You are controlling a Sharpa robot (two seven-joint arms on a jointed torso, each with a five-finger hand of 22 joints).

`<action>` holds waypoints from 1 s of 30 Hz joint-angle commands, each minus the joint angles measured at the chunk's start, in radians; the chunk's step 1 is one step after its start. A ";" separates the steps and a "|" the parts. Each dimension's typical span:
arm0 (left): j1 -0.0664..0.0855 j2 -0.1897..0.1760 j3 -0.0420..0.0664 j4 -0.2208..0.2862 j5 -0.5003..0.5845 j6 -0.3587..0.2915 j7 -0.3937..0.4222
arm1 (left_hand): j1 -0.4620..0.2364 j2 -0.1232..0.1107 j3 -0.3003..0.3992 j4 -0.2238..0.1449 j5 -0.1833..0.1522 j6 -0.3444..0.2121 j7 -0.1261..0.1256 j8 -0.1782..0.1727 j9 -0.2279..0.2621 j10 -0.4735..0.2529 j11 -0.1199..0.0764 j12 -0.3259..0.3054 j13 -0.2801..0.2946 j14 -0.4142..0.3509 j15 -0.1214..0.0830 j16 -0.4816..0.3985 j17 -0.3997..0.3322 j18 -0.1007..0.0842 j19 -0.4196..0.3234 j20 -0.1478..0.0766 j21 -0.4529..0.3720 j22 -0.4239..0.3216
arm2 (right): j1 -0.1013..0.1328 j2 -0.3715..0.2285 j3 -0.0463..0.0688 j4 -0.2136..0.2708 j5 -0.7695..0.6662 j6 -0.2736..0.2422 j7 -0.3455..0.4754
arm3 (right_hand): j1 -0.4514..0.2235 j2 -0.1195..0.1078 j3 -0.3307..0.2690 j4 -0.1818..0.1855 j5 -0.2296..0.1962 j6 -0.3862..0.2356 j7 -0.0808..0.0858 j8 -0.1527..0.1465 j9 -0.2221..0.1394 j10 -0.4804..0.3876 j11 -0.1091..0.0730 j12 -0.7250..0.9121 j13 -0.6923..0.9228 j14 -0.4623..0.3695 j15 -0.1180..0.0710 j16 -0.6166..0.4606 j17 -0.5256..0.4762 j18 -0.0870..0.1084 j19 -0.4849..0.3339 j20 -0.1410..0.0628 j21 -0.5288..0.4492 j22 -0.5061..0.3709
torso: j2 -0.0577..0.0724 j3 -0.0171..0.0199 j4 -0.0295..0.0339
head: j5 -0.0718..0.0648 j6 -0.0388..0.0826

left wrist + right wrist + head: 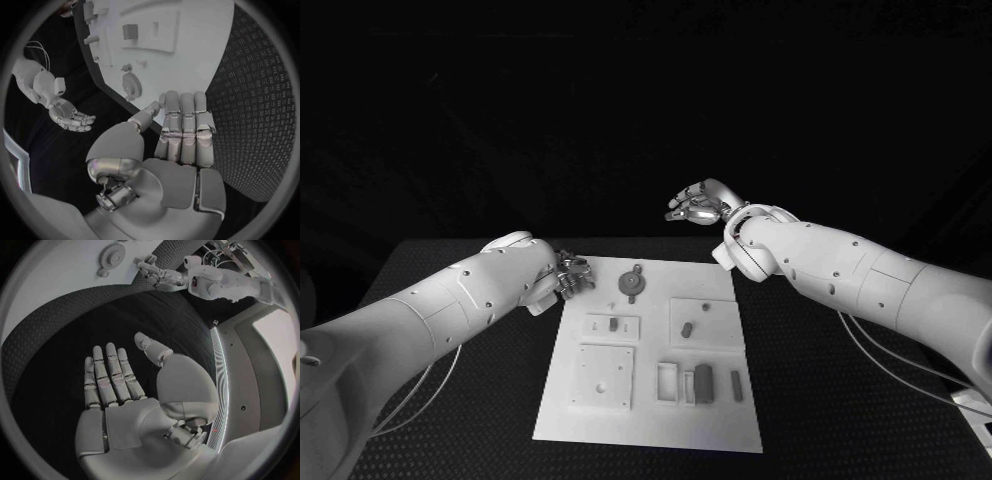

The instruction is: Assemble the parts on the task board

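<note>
The white task board (718, 425) lies in the middle of the black table. A round gear part (633, 284) sits near its far edge, a small dark piece (687, 328) lies on a raised square, and several upright pieces (704, 381) stand in the near right block. My left hand (571, 275) hovers at the board's far left corner, fingers curled nearly closed, most likely holding something; its fingers (182, 125) reach toward the gear (131, 86). My right hand (701, 203) is raised beyond the board's far right corner, palm open and empty (119, 385).
Black textured table (834, 400) surrounds the board on all sides. A raised square plate (604, 377) with a small hole occupies the board's near left. The left hand (161, 276) appears beside the gear (112, 255) in the right wrist view. Cables (906, 365) trail under the right arm.
</note>
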 commanded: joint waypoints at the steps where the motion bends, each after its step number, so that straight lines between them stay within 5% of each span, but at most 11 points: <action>1: -0.010 -0.003 -0.003 0.011 0.013 0.004 0.001 | 0.012 0.003 0.009 -0.001 0.011 0.017 -0.011 0.015 0.015 0.007 -0.001 0.005 -0.002 0.010 0.001 0.004 -0.002 -0.002 0.010 0.001 0.004 0.003 | 0.000 -0.001 0.000 0.002 -0.001 0.006 0.009 | -0.003 -0.004 0.000 0.002 -0.002 -0.009 0.011 0.006 -0.001 -0.001 0.005 -0.005 -0.001 -0.008 -0.001 -0.006 0.001 -0.014 -0.005 0.000 -0.005 0.001 | 0.000 0.0000 0.0004 | 0.000 0.002; 5: -0.009 -0.017 -0.001 0.030 0.019 0.001 0.001 | 0.007 -0.004 0.015 -0.001 0.057 0.022 -0.014 0.021 0.019 0.016 -0.004 0.007 -0.002 0.017 -0.002 0.009 -0.005 -0.003 0.016 -0.002 0.004 0.011 | 0.000 -0.003 0.000 0.003 0.000 0.006 0.009 | -0.003 -0.004 0.000 0.002 -0.002 -0.009 0.011 0.006 -0.001 -0.001 0.005 -0.005 -0.001 -0.008 -0.001 -0.006 0.001 -0.014 -0.005 0.000 -0.006 0.002 | 0.000 -0.0003 0.0005 | 0.001 0.004; 14: 0.013 -0.061 0.002 0.097 0.066 0.018 -0.007 | 0.007 -0.007 0.016 -0.002 0.059 0.025 -0.015 0.023 0.020 0.020 -0.005 0.009 -0.002 0.020 -0.003 0.012 -0.005 -0.003 0.019 -0.003 0.005 0.014 | 0.000 -0.009 0.000 0.003 0.004 0.008 0.008 | -0.004 -0.004 0.000 0.002 -0.002 -0.009 0.011 0.007 -0.002 -0.001 0.005 -0.005 -0.001 -0.008 -0.001 -0.006 0.002 -0.014 -0.004 0.000 -0.006 0.002 | 0.000 -0.0006 0.0009 | 0.003 0.006; 24: 0.046 -0.140 0.001 0.232 0.100 0.010 -0.022 | 0.007 -0.008 0.016 -0.002 0.056 0.025 -0.016 0.024 0.020 0.020 -0.006 0.009 -0.002 0.020 -0.003 0.013 -0.006 -0.003 0.020 -0.003 0.005 0.015 | 0.000 -0.014 0.000 0.001 0.008 0.010 0.008 | -0.004 -0.004 0.000 0.002 -0.002 -0.009 0.011 0.007 -0.002 -0.001 0.005 -0.005 -0.001 -0.009 -0.001 -0.006 0.002 -0.014 -0.004 -0.001 -0.007 0.003 | -0.002 0.0002 0.0012 | 0.012 0.011; 30: 0.051 -0.201 0.000 0.325 0.101 -0.015 -0.030 | 0.008 -0.008 0.016 -0.002 0.054 0.025 -0.016 0.024 0.020 0.021 -0.006 0.009 -0.002 0.020 -0.003 0.013 -0.006 -0.003 0.020 -0.004 0.005 0.016 | -0.001 -0.016 0.000 -0.002 0.010 0.012 0.008 | -0.004 -0.004 0.000 0.002 -0.002 -0.009 0.011 0.007 -0.002 -0.001 0.005 -0.005 -0.001 -0.009 -0.001 -0.006 0.002 -0.014 -0.004 -0.001 -0.007 0.003 | -0.001 0.0001 0.0006 | 0.019 0.017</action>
